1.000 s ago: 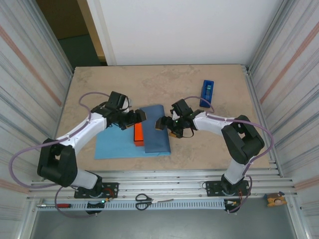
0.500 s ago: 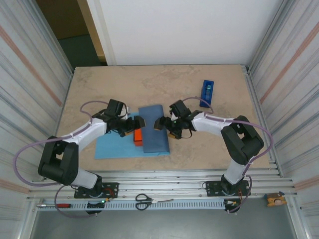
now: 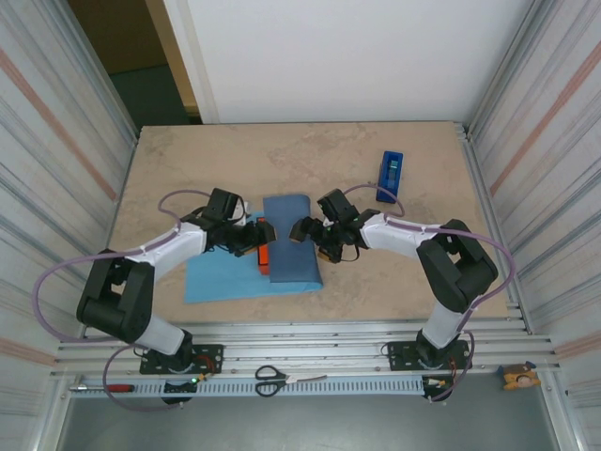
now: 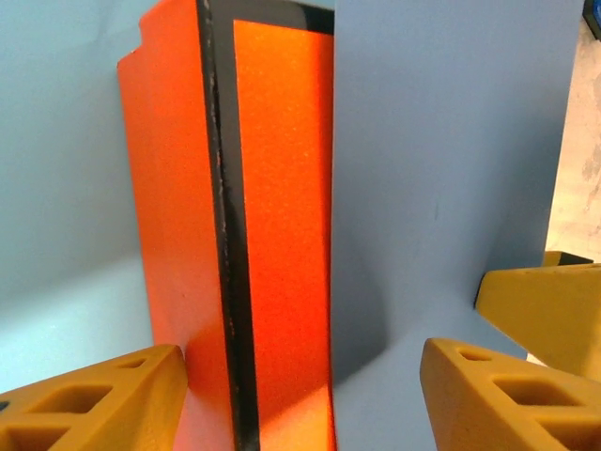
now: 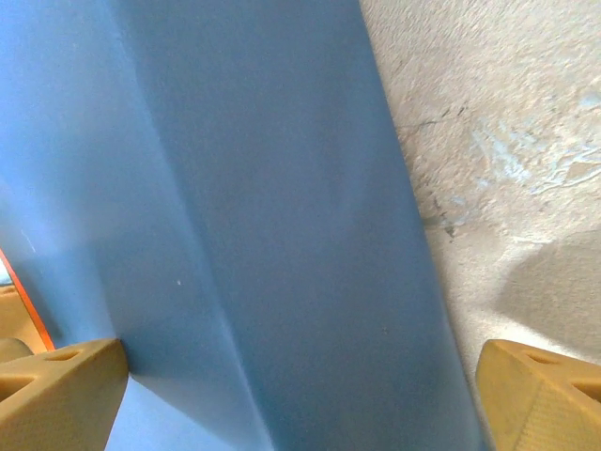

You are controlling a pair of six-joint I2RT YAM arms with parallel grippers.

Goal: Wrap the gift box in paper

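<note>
The gift box (image 3: 264, 256) is bright orange and lies on the paper (image 3: 218, 278), a light blue sheet. The paper's darker flap (image 3: 292, 241) is folded over most of the box from the right. In the left wrist view the box (image 4: 277, 235) shows its black seam, with the flap (image 4: 441, 169) covering its right part. My left gripper (image 3: 264, 236) (image 4: 300, 399) is open, its fingers astride the bare box edge and the flap's edge. My right gripper (image 3: 302, 231) (image 5: 300, 395) is open wide, low over the flap (image 5: 263, 235).
A small blue tape dispenser (image 3: 391, 175) stands at the back right of the table (image 3: 310, 155). Scissors (image 3: 272, 379) and a screwdriver (image 3: 108, 386) lie on the front rail. Corrugated walls close both sides.
My left gripper has moved right and down onto the box's exposed edge, and its jaws have narrowed. The right gripper has stayed over the flap.
</note>
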